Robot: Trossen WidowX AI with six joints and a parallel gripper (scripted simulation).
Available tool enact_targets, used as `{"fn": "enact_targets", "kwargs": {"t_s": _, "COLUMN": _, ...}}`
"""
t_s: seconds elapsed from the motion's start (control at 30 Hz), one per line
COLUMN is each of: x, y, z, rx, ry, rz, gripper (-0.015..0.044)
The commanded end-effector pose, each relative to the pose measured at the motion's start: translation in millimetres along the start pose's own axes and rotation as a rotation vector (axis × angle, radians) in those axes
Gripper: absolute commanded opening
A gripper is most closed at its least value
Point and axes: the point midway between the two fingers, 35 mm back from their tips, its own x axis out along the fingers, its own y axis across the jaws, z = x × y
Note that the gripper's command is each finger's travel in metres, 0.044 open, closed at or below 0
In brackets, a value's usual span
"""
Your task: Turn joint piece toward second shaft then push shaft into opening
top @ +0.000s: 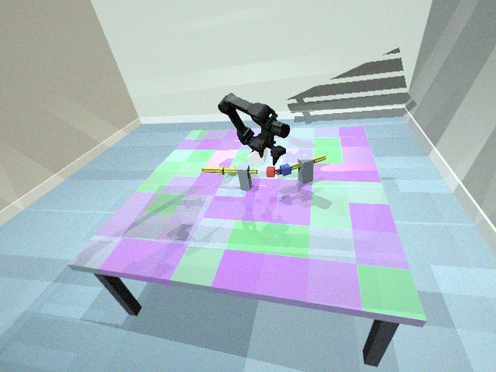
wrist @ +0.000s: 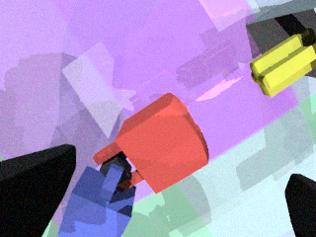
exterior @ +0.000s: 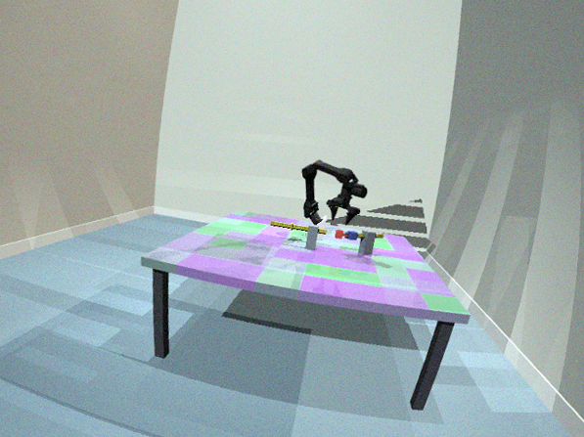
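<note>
Patchwork purple-and-green table point(top: 268, 276) point(exterior: 336, 299), black gripper point(top: 276, 153) point(exterior: 344, 219) point(wrist: 186, 173) spread wide and empty.
Below it, the red square joint piece point(top: 270, 171) point(exterior: 339, 234) point(wrist: 165, 143) sits apart from the yellow ribbed shaft point(top: 211, 170) point(exterior: 283, 224) point(wrist: 283, 66).

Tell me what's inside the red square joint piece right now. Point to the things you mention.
Unknown: the opening of the red square joint piece point(top: 270, 171) point(exterior: 339, 234) point(wrist: 165, 143) faces away; its walls cover the inside. The yellow shaft's end point(top: 252, 171) point(exterior: 320, 231) point(wrist: 283, 66) stands outside.

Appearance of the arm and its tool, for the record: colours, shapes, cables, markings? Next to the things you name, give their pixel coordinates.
Arm point(top: 244, 105) point(exterior: 309, 184): black all over, chunky angular links, thick rounded joint housings. Tool point(top: 269, 159) point(exterior: 343, 220): also black, two fingers, broad at the root and narrowing towards the tips; close up, the fingers look plain dark wedges with blunt ends. No cables or markings that I can make out at this resolution.
</note>
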Motion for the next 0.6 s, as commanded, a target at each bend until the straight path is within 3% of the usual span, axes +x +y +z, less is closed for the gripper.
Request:
{"fn": "enact_targets", "kwargs": {"t_s": 0.0, "x": -20, "y": -1, "z": 2, "rx": -0.144, "ry": 0.011, "rz": 0.033, "gripper": 0.044}}
{"fn": "enact_targets", "kwargs": {"t_s": 0.43, "x": -59, "y": -12, "z": 3, "rx": -0.586, "ry": 0.022, "rz": 0.084, "gripper": 0.044}}
{"fn": "enact_targets", "kwargs": {"t_s": 0.57, "x": -61, "y": -13, "z": 3, "rx": -0.609, "ry": 0.023, "rz": 0.087, "gripper": 0.044}}
